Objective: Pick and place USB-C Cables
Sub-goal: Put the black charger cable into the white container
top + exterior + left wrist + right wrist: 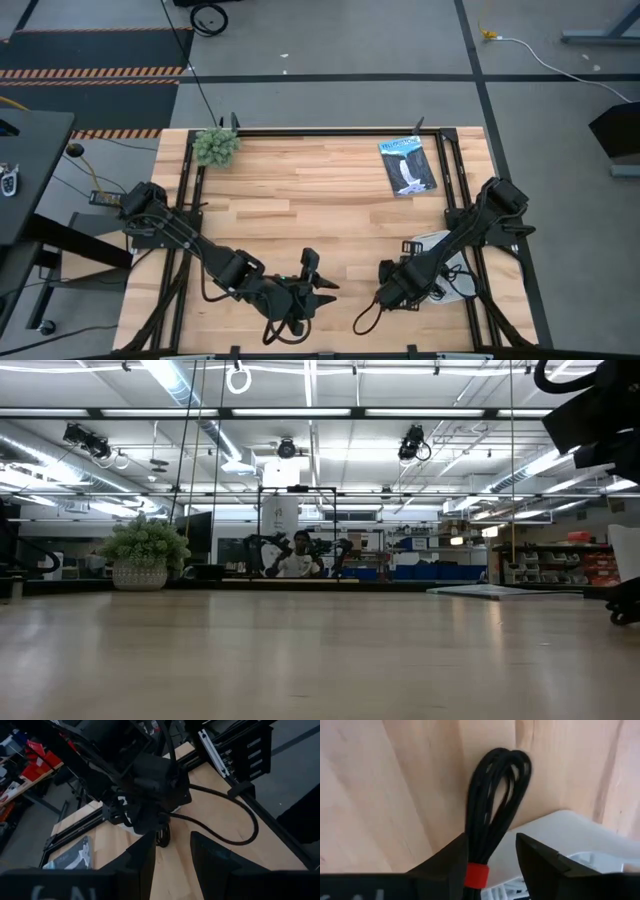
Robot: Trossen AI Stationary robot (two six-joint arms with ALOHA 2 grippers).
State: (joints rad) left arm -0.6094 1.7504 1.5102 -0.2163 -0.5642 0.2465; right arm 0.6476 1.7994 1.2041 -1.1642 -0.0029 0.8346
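One black USB-C cable [492, 805], thin matte cord in a narrow looped bundle cinched by a red band, lying between the open right gripper [490, 865] fingers, above pale wood table [300, 200] grain beside the smooth white rounded tray [570, 835]. Left gripper [172, 855] near the front edge, fingers parted, holding nothing. Flat dark blue printed packet [407, 165] toward the far right corner, lettering unreadable.

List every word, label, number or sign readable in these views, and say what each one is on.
None can be read for certain.
Dark blue packet: pale print, too small to read.
Left claw: pale letters along its body at the picture's bottom edge, cut off and blurred.
Right claw: a pale mark at the bottom edge, cut off; it is open around the black cable with a red band, which bears no text.
Shelves and bins in the room behind: any labels too small.
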